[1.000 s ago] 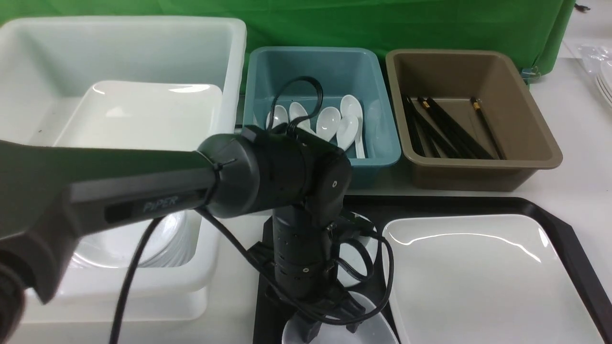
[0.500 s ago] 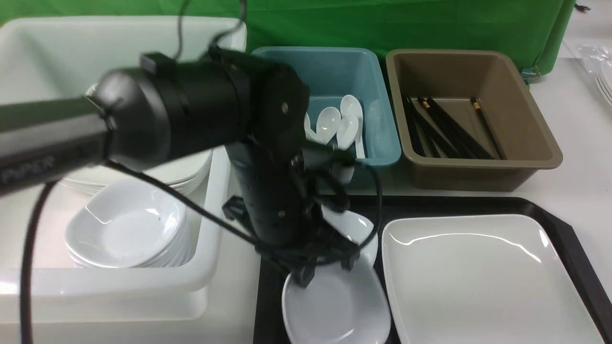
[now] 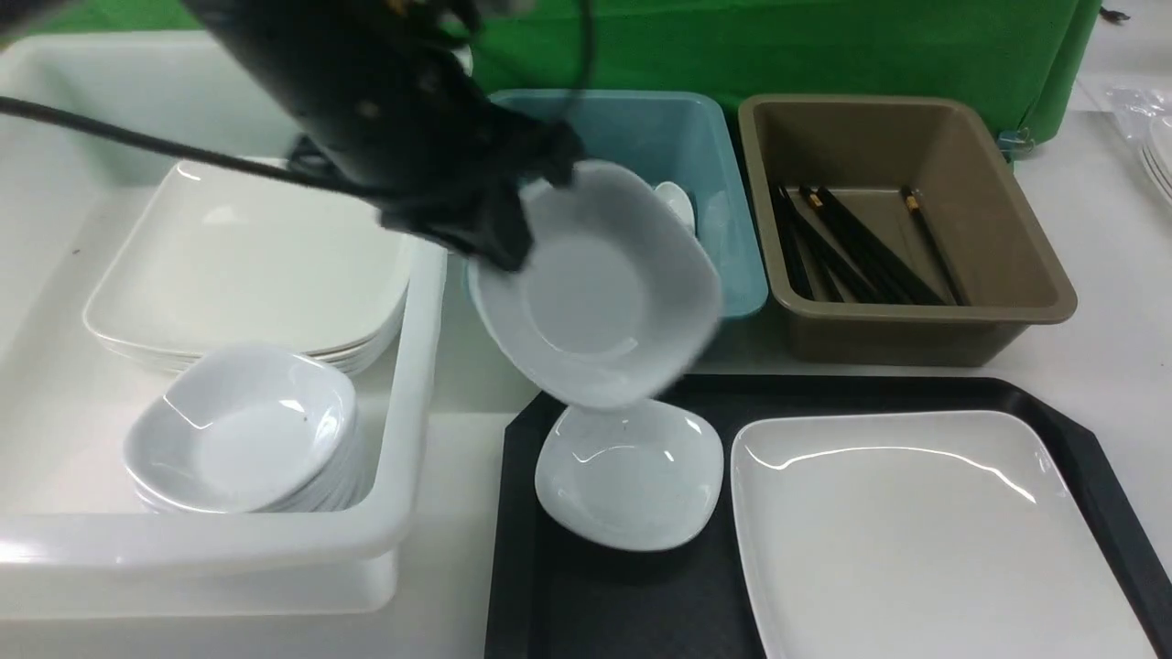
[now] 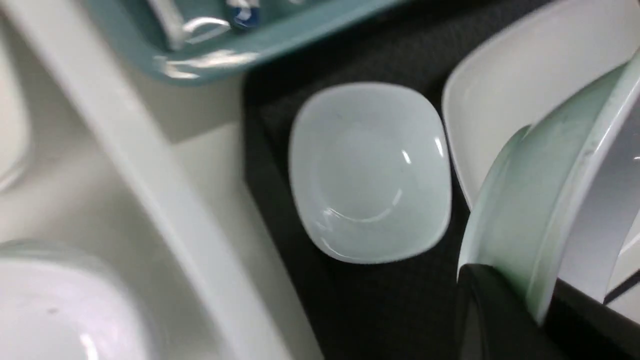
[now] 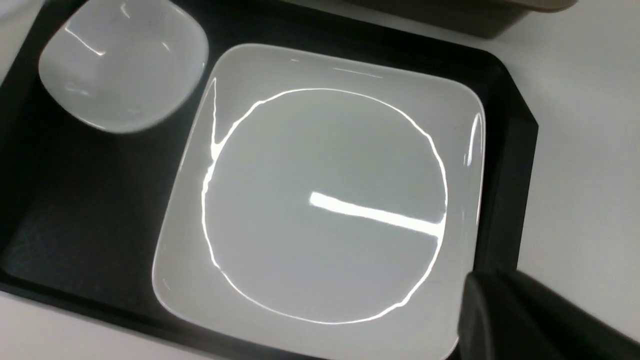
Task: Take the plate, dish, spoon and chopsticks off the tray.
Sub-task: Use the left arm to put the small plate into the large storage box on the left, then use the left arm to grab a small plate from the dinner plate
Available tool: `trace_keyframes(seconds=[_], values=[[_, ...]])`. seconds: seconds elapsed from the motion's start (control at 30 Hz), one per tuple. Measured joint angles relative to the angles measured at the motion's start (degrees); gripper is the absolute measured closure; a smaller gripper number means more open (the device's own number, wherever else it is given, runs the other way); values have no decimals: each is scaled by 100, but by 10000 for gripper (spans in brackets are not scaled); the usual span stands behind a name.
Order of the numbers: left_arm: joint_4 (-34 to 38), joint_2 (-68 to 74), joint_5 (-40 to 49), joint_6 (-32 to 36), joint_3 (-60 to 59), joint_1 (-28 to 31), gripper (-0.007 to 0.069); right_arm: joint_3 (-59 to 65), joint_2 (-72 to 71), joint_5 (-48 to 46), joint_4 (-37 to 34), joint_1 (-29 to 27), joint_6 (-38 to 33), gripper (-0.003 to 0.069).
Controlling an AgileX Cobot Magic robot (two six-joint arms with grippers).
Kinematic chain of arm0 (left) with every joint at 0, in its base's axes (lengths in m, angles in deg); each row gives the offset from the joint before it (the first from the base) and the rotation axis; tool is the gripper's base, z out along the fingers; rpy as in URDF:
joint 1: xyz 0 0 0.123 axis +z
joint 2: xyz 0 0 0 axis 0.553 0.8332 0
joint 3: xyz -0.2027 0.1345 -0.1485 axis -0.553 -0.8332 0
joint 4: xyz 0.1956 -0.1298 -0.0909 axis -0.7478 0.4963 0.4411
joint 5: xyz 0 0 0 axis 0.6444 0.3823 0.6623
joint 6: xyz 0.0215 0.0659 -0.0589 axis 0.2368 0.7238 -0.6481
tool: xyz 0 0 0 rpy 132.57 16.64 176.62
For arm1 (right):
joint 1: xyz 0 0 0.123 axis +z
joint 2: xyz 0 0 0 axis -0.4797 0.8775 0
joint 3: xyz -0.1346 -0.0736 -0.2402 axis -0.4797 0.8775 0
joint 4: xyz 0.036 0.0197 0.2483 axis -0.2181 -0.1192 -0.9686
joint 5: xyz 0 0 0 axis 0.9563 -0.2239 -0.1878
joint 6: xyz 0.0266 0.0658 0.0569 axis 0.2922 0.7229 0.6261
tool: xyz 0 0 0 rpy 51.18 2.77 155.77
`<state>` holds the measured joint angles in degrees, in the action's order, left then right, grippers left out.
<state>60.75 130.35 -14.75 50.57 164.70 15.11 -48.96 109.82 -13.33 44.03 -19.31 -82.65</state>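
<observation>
My left gripper (image 3: 502, 245) is shut on the rim of a small white dish (image 3: 595, 293), held tilted in the air above the black tray's (image 3: 586, 604) far left corner. In the left wrist view the dish rim (image 4: 530, 215) sits between the dark fingers (image 4: 495, 315). A second small dish (image 3: 628, 474) rests on the tray beside the large white plate (image 3: 925, 531). My right gripper (image 5: 525, 320) is shut and empty over the plate's (image 5: 325, 200) corner. A white spoon (image 3: 675, 203) lies in the teal tub, and black chopsticks (image 3: 861, 247) lie in the brown tub.
A big white tub (image 3: 417, 366) on the left holds a stack of large plates (image 3: 247, 265) and a stack of small dishes (image 3: 243, 430). The teal tub (image 3: 742, 275) and brown tub (image 3: 1035, 302) stand behind the tray. More plates (image 3: 1158, 156) show at the far right edge.
My left arm has lifted the dish off the tray's near left part and carried it up and back. The second dish on the tray has come into full view.
</observation>
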Motion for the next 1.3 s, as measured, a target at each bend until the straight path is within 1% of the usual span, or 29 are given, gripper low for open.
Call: trace_keyframes(seconds=[0.13, 0.17, 0.2, 0.23, 0.3, 0.37, 0.43, 0.5, 0.6, 0.7, 0.73, 0.8, 0.9, 0.97, 1.0, 1.07, 1.17, 1.27, 1.3], values=[[182, -568, -4, 275, -481, 1163, 606, 0, 0, 83, -38, 0, 0, 639], [208, -831, -4, 398, -823, 1717, 606, 0, 0, 91, -142, 0, -1, 639], [208, -831, -13, 405, -861, 1775, 606, 0, 0, 91, -169, 0, -1, 639], [288, -967, -56, 485, -1150, 2163, 606, 0, 0, 91, -219, 0, -6, 639], [490, -1099, -260, 809, -1653, 2714, 606, 0, 0, 116, -345, 0, -44, 639], [594, -1096, -572, 1150, -2163, 3059, 606, 0, 0, 141, -390, 0, -116, 639], [604, -1044, -878, 1447, -2585, 3216, 606, 0, 0, 170, -410, 0, -134, 639], [604, -985, -1163, 1603, -2879, 3245, 606, 0, 0, 188, -431, 0, -134, 639], [615, -881, -1378, 1633, -3102, 3240, 599, 0, 0, 196, -449, 0, -134, 639], [585, -787, -1432, 1568, -3166, 3240, 564, 0, 0, 196, -462, 0, -134, 639], [530, -759, -1458, 1534, -3177, 3240, 538, 0, 0, 196, -462, 0, -134, 639], [197, -747, -1478, 1323, -3185, 3240, 455, 0, 0, 196, -467, 0, -134, 639], [-395, -811, -1347, 935, -3041, 3240, 273, 0, 0, 196, -469, 0, -134, 639], [-667, -889, -1178, 670, -2787, 3240, 188, 0, 0, 196, -473, 0, -134, 639], [-739, -934, -1102, 565, -2644, 3240, 157, 0, 0, 196, -473, 0, -134, 639], [-762, -1025, -942, 477, -2340, 3196, 120, 0, 0, 196, -480, 0, -134, 639], [-696, -1141, -750, 415, -1960, 2883, 122, 0, 0, 196, -482, 0, -134, 639], [-595, -1172, -778, 284, -1643, 2082, 203, 0, 0, 200, -487, 0, -134, 639], [-569, -1172, -840, 145, -1599, 1738, 232, 0, 0, 200, -487, 0, -134, 639]])
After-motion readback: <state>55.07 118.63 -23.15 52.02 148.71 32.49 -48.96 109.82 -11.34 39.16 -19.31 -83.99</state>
